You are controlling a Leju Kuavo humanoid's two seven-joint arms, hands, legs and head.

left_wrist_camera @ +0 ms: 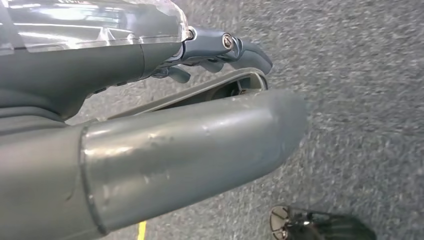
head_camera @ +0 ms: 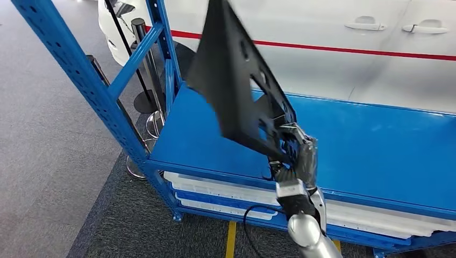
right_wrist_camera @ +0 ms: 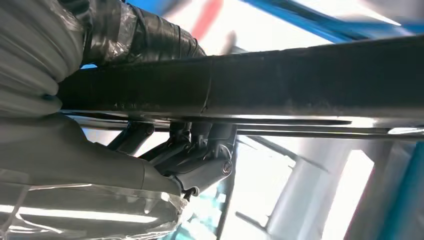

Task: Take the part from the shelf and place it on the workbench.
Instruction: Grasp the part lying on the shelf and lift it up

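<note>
Head view shows a flat black part (head_camera: 231,75), a panel with cut-out openings, lifted and tilted above the blue shelf (head_camera: 376,145), its lower corner clasped in the right hand (head_camera: 298,156). That hand's fingers wrap the panel's edge, and the right wrist view shows them curled around a dark bar of the part (right_wrist_camera: 300,80). The silver arm rises from the near side. White trays (head_camera: 215,188) lie under the shelf. A white car (head_camera: 333,48) with a red stripe stands beyond. The left hand (left_wrist_camera: 150,100) hangs over grey carpet (left_wrist_camera: 360,75), fingers loosely curled, grasping nothing.
</note>
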